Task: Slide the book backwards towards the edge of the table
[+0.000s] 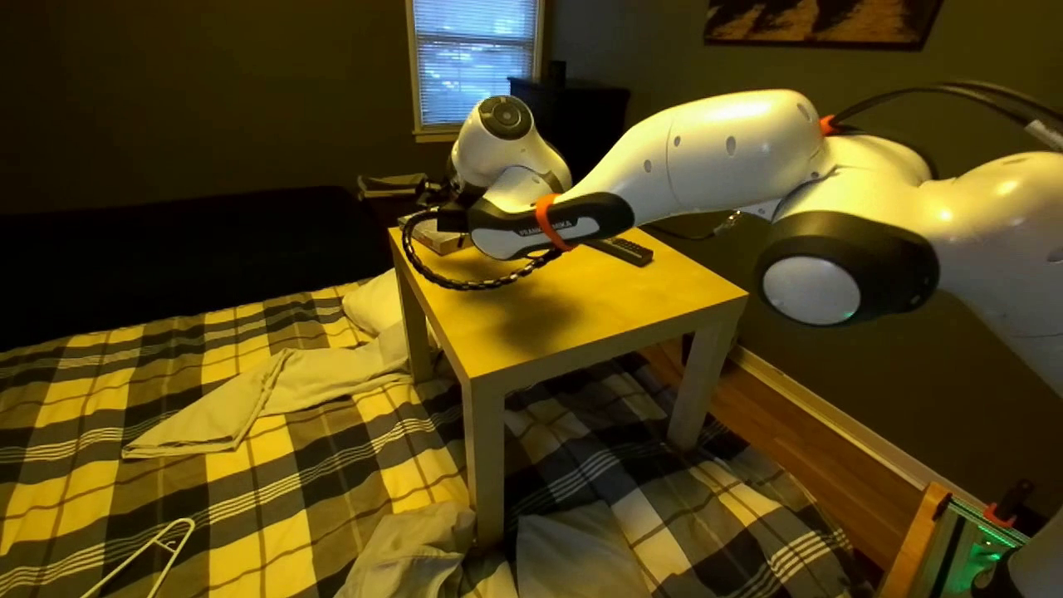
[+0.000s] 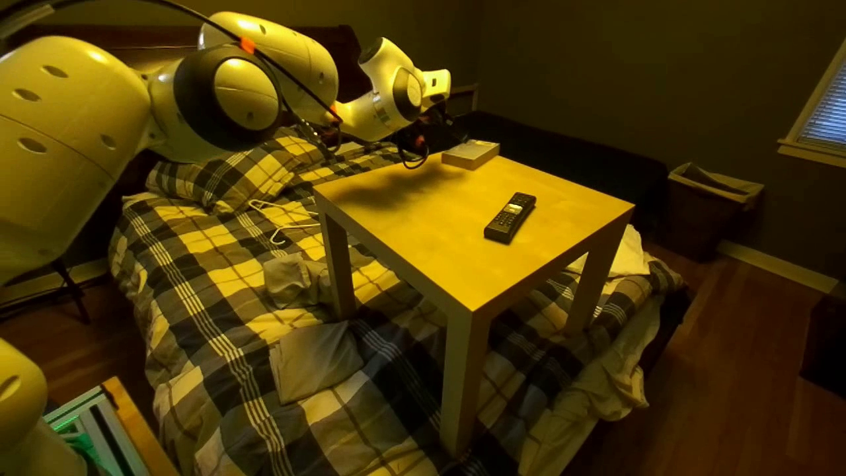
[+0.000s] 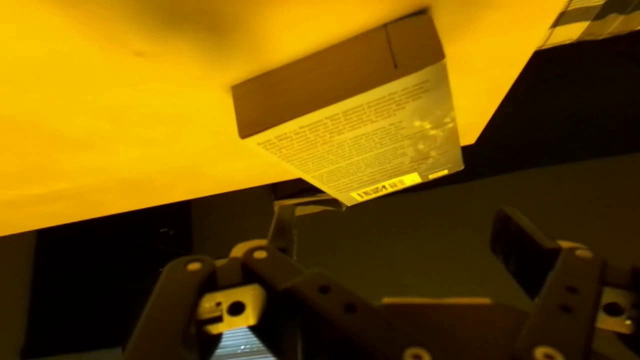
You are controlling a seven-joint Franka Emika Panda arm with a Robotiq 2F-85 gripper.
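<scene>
This is a bedroom, with plaid bedding (image 1: 324, 457), matching pillow (image 2: 228, 180) and window blinds (image 1: 475, 66).

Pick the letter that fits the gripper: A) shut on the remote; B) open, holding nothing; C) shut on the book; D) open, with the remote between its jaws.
B: in the wrist view the gripper has its jaws wide apart, nothing between them, while the book lies on the table.

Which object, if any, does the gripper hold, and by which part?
Nothing is held: the gripper stands open, and the book lies on the table.
</scene>
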